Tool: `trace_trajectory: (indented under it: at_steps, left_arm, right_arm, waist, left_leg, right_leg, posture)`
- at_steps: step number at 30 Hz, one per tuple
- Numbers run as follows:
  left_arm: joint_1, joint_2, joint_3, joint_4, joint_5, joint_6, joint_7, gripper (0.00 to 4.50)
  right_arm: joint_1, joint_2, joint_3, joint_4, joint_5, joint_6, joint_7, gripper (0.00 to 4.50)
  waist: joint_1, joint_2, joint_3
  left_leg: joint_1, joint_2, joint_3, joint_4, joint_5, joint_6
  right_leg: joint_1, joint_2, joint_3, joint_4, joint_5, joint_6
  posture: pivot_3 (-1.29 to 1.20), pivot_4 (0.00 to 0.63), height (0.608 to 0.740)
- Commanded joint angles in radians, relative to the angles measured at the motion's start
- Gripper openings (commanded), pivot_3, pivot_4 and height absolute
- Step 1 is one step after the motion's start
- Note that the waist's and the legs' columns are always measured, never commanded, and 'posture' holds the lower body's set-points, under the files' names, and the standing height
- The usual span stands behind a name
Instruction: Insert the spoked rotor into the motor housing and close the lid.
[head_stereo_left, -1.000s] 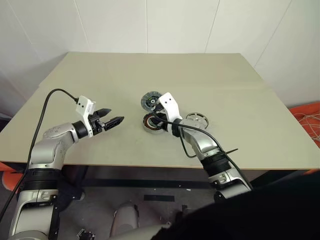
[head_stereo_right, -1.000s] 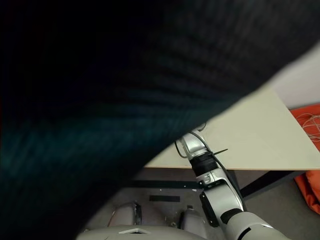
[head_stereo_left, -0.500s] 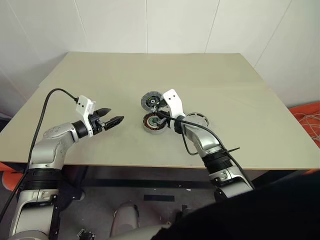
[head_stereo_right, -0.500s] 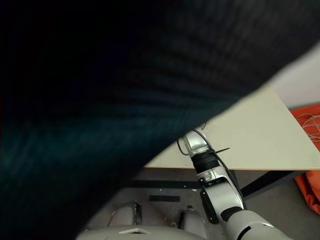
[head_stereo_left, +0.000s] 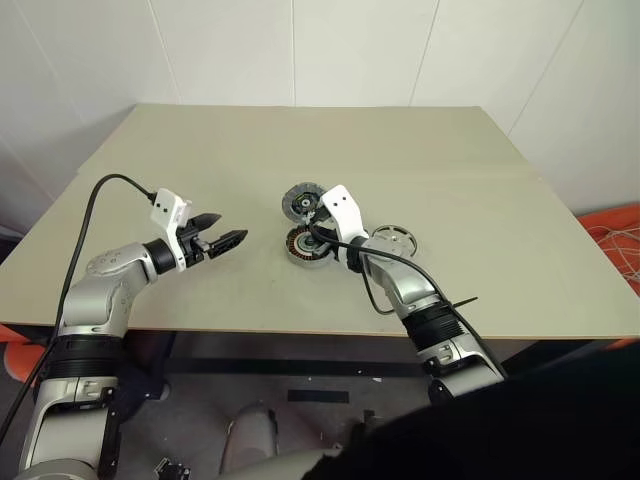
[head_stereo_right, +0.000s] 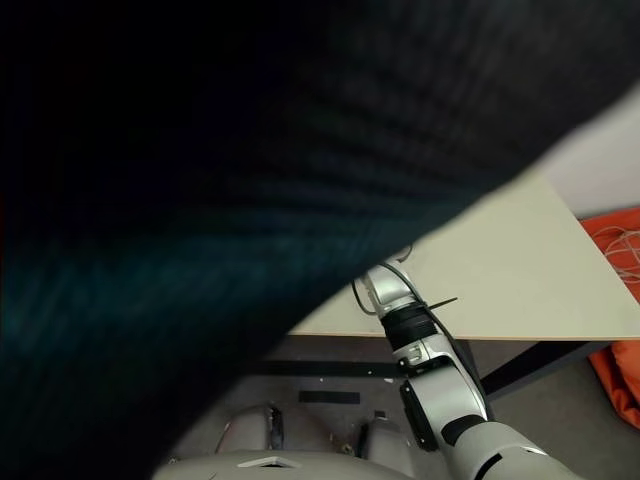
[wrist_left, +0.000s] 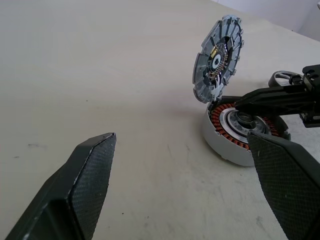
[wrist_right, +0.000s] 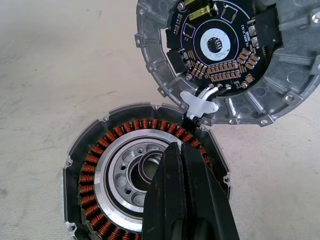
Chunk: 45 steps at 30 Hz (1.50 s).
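Note:
The motor housing (wrist_right: 100, 170) lies on the table with its copper coils and silver hub showing. Its lid (wrist_right: 225, 55), a ribbed grey disc with a dark circuit face, stands tilted open at the housing's far edge (wrist_left: 218, 57). My right gripper (wrist_right: 175, 150) is shut with nothing between its fingers, its tips just over the hub's centre hole. The spoked rotor (head_stereo_left: 392, 240) lies flat on the table to the right of the housing, beside my right forearm. My left gripper (head_stereo_left: 228, 230) hangs open and empty above the table, well to the left of the housing (head_stereo_left: 305, 246).
The beige table (head_stereo_left: 200, 150) has wide bare room on the left and at the back. An orange object with cables (head_stereo_left: 615, 235) sits off the table's right edge. A dark mass covers most of the right eye view.
My right hand shifted slightly right and back again over the housing. The left arm, the lid and the rotor kept still.

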Motion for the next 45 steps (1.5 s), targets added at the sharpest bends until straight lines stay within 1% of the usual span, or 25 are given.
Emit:
trace_trajectory:
  at_steps: [1,8,15,22,35,45]
  left_arm:
    - [-0.028,0.002,0.013,-0.005,0.001,-0.023,0.002,4.45]
    - [-0.039,0.0,0.011,0.014,0.009,-0.033,0.0,4.45]
    - [-0.045,-0.002,0.01,0.025,0.014,-0.043,-0.001,4.45]
    - [-0.038,0.001,0.017,0.012,0.013,-0.041,0.002,4.45]
    - [-0.023,0.002,0.022,-0.001,0.012,-0.043,0.01,4.45]
    - [-0.029,0.003,0.019,0.002,0.012,-0.044,0.012,4.45]
  right_arm:
    - [0.02,-0.001,0.011,-0.068,0.001,0.008,0.005,0.03]
    - [0.049,-0.007,0.017,-0.13,0.003,0.041,0.01,0.03]
    - [0.046,-0.006,0.019,-0.138,0.003,0.049,0.01,0.03]
    - [0.022,0.02,0.024,-0.091,-0.002,0.029,0.0,0.03]
    - [0.005,0.024,0.025,-0.05,-0.003,0.002,-0.001,0.03]
    - [-0.022,0.05,0.021,-0.013,-0.002,-0.016,-0.017,0.03]
  waist:
    - [0.0,0.0,0.0]
    - [0.0,0.0,0.0]
    - [0.0,0.0,0.0]
    - [0.0,0.0,0.0]
    - [0.0,0.0,0.0]
    - [0.0,0.0,0.0]
  left_leg:
    - [0.0,0.0,0.0,0.0,0.0,0.0]
    - [0.0,0.0,0.0,0.0,0.0,0.0]
    - [0.0,0.0,0.0,0.0,0.0,0.0]
    - [0.0,0.0,0.0,0.0,0.0,0.0]
    - [0.0,0.0,0.0,0.0,0.0,0.0]
    - [0.0,0.0,0.0,0.0,0.0,0.0]
  right_leg:
    - [0.0,0.0,0.0,0.0,0.0,0.0]
    - [0.0,0.0,0.0,0.0,0.0,0.0]
    - [0.0,0.0,0.0,0.0,0.0,0.0]
    - [0.0,0.0,0.0,0.0,0.0,0.0]
    - [0.0,0.0,0.0,0.0,0.0,0.0]
    - [0.0,0.0,0.0,0.0,0.0,0.0]
  posture:
    - [0.0,0.0,0.74]
    - [0.0,0.0,0.74]
    - [0.0,0.0,0.74]
    - [0.0,0.0,0.74]
    - [0.0,0.0,0.74]
    - [0.0,0.0,0.74]
